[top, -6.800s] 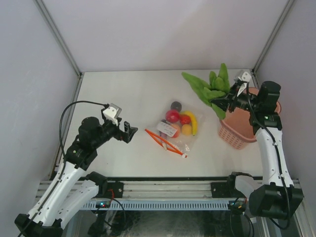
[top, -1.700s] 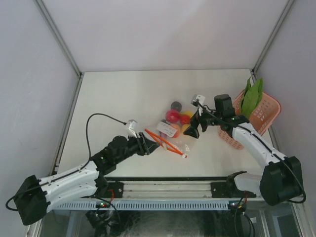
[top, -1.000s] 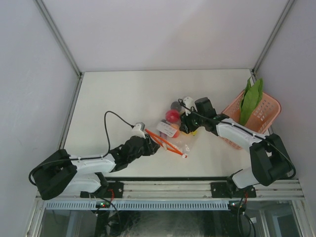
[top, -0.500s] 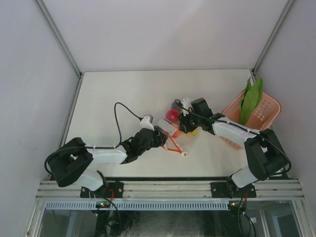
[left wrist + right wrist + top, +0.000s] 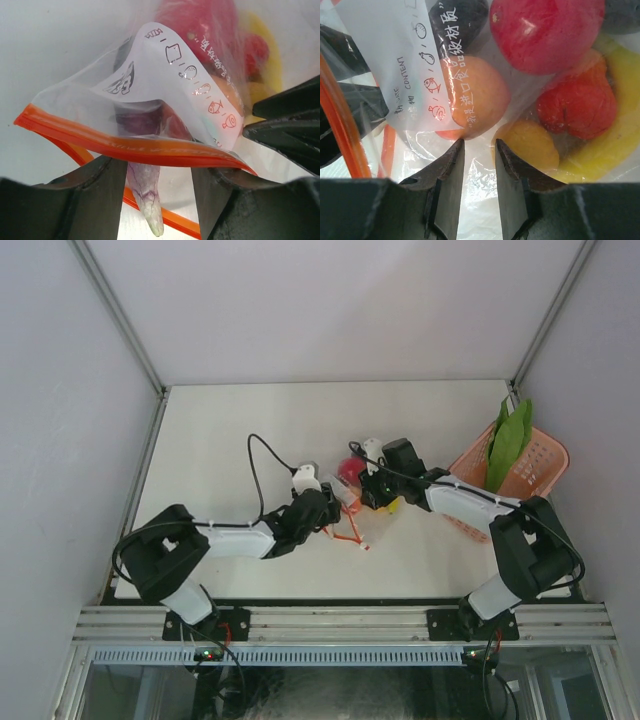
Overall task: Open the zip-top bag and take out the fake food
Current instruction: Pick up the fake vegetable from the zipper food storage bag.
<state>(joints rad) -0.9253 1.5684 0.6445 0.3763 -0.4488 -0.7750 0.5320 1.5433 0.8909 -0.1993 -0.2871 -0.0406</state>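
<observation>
The left gripper (image 5: 157, 172) is partly open, with nothing clamped between its fingers. Just ahead of its tips, the bag (image 5: 100, 105) is seen. Its orange zipper strip (image 5: 150, 147) is stretched across the gap from one finger to the other, but whether the fingers touch it cannot be told. A second orange lip is seen lower, parted from the first. A purple piece (image 5: 145, 195) is seen between the fingers, and the white label (image 5: 195, 75) lies further ahead.

The right gripper (image 5: 477, 145) is narrowed to a slim gap in which crinkled film is seen; whether the film is pinched cannot be told. Directly ahead of its tips, an orange fruit (image 5: 480, 95) is seen behind the label. A red fruit (image 5: 545, 30) and a dark ball (image 5: 460, 20) lie beyond, and a banana (image 5: 615, 140) to the right, all enclosed in the bag.

From above, the bag is seen on the table (image 5: 230, 440) between the two grippers. A leafy vegetable (image 5: 510, 440) stands in the basket (image 5: 530, 480), well apart from the right gripper.
</observation>
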